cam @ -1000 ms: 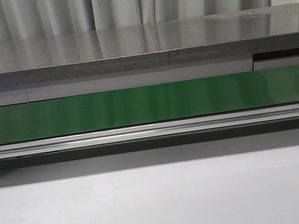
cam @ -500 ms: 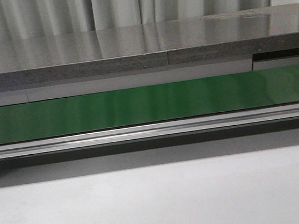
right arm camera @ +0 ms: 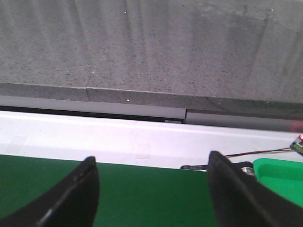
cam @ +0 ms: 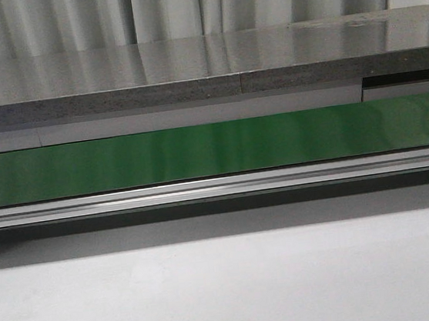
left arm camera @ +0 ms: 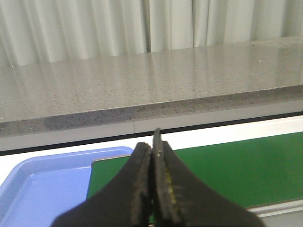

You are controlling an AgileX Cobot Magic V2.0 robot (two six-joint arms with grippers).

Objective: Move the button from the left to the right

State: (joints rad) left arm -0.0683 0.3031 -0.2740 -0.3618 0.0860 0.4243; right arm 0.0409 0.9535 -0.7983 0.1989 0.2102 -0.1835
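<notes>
Two grippers over green belt (cam: 198, 153): left gripper (left arm camera: 152, 177) clenched, empty, blue tray (left arm camera: 42, 189) at 9 o'clock; right gripper (right arm camera: 151, 189) spread wide; button seemingly unseen.

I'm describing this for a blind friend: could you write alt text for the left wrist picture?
The left gripper, two dark fingers pressed shut on nothing, hangs over a green conveyor belt. An empty blue tray lies at the belt's end, a grey speckled counter and pale curtain beyond.
</notes>
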